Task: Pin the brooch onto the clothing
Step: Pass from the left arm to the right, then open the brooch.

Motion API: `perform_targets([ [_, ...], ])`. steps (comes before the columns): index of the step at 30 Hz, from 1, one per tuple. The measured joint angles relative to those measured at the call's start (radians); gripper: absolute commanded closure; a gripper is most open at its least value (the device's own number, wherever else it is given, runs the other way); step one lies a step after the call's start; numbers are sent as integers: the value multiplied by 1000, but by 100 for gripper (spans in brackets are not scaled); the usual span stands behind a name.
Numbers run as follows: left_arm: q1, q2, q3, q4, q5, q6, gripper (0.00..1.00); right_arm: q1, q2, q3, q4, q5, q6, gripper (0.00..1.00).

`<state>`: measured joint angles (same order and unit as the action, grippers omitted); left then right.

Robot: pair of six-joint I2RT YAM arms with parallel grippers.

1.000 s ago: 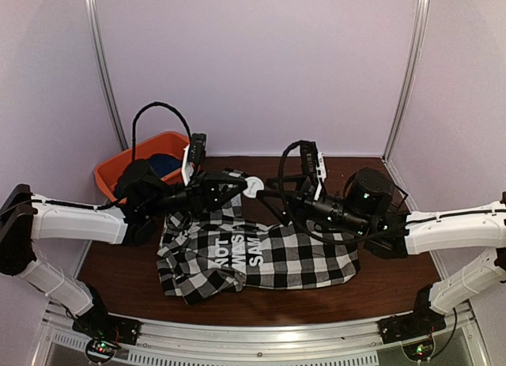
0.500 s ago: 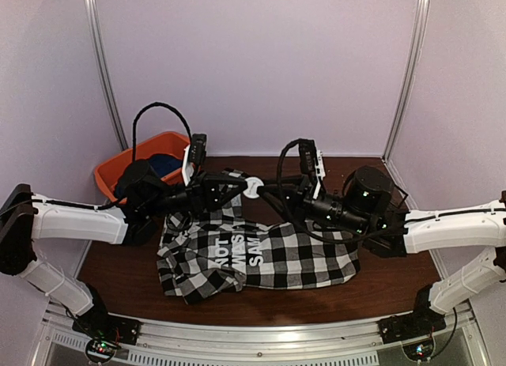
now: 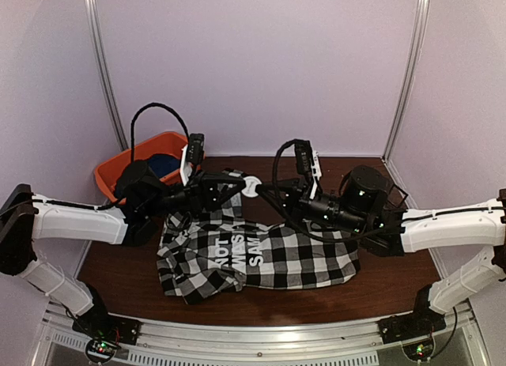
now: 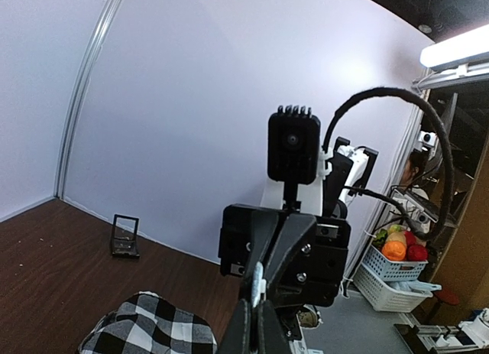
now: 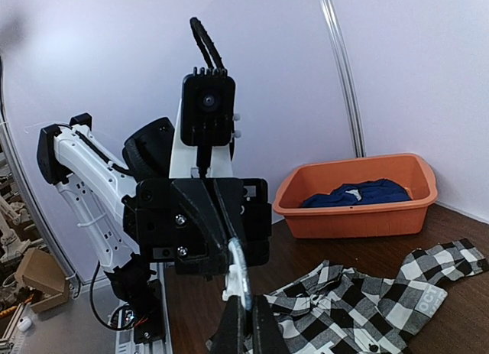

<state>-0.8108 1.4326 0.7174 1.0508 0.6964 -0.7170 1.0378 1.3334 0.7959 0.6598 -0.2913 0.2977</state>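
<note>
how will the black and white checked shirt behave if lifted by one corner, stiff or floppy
Probably floppy: the black-and-white checked shirt lies rumpled, folds bunched at its left side. Likely light, being thin cloth. Pushed, it would probably bunch on the brown table rather than slide.

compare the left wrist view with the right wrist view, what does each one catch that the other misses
Only the left wrist view: a small black frame near the back wall and a white basket off beyond the table.
Only the right wrist view: the orange tub with a blue garment in it, and a cardboard box.
Both: the checked shirt and the white brooch seen edge-on, pinched by the left claw and the right claw.
</note>
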Motion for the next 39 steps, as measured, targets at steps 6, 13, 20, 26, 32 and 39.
perform_targets([
  [6, 3, 0, -2, 3, 4, -1, 68, 0, 1, 11, -21, -1, -2, 100],
  [13, 4, -3, -2, -42, 8, 41, 39, 0, -70, 94, -326, 12, -45, 100],
  [20, 4, -35, 74, -298, 14, 211, 30, 0, -203, 175, -662, 10, -90, 100],
  [26, 1, -58, 161, -520, 3, 392, 19, -1, -228, 193, -877, -68, -107, 100],
  [32, -48, -50, 206, -706, 2, 549, 17, -13, -220, 155, -921, -189, -57, 100],
  [39, -135, -30, 235, -827, 25, 681, 23, -39, -201, 89, -894, -315, 23, 100],
])
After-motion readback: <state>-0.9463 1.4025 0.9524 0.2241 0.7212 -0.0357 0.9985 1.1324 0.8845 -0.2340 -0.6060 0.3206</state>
